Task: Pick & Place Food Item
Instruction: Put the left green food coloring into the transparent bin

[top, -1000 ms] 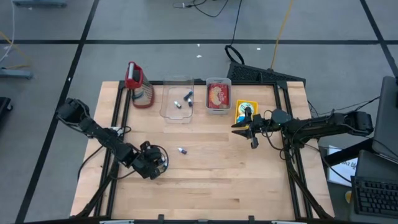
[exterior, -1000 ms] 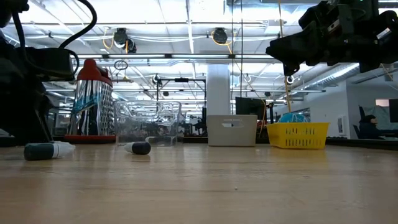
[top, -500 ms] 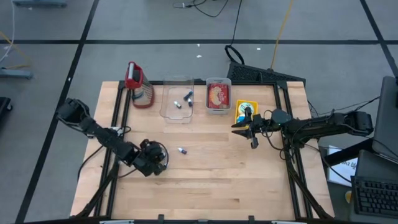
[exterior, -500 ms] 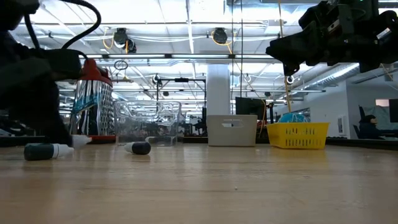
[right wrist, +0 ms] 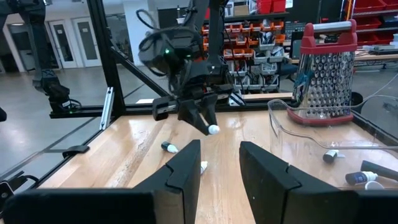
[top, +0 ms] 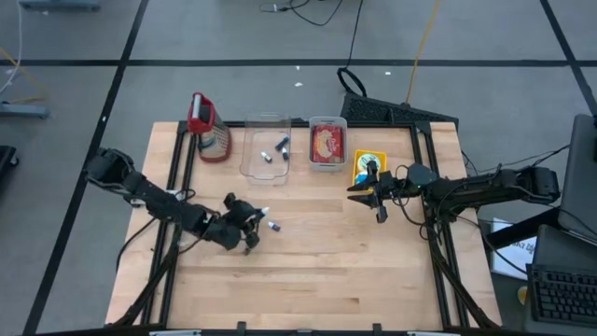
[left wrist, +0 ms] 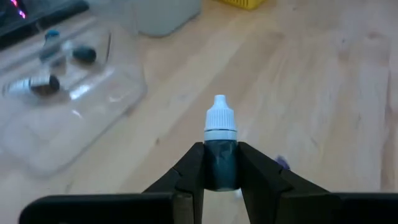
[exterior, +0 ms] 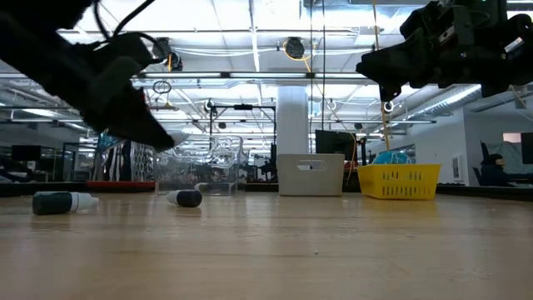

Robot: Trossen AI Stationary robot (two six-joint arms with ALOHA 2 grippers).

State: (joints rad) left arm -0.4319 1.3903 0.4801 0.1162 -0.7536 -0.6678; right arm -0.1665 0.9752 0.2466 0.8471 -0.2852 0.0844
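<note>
My left gripper [top: 254, 227] hangs over the table's middle left, shut on a small dropper bottle [left wrist: 221, 155] with a dark body and a white cap; the right wrist view shows the same bottle [right wrist: 210, 127]. Two like bottles [exterior: 62, 202] [exterior: 185, 198] lie on their sides on the wood. More of them lie in a clear tub [top: 266, 149]. A red packet [top: 326, 143] lies in a grey bin. My right gripper [right wrist: 219, 149] hovers open above the table's right part, by the yellow basket [top: 367, 166]. My left gripper pinches the bottle's dark body [left wrist: 220, 169] between its two fingers. The white cap [left wrist: 221, 117] sticks out beyond the fingertips, so the bottle lies along the fingers. They slant downward, coming from the table's left. The bottle is lifted clear of the table.
A metal grater with a red handle [top: 207, 126] stands at the far left, beside the clear tub. Black frame rails [top: 173, 187] run along both sides of the table. Bare wood [top: 317, 271] stretches across the near half.
My left gripper has swung toward the table's right and far side and risen a little. It has tipped up from a steeper slant to a flatter one, carrying the bottle with it. The two loose bottles have stayed put.
</note>
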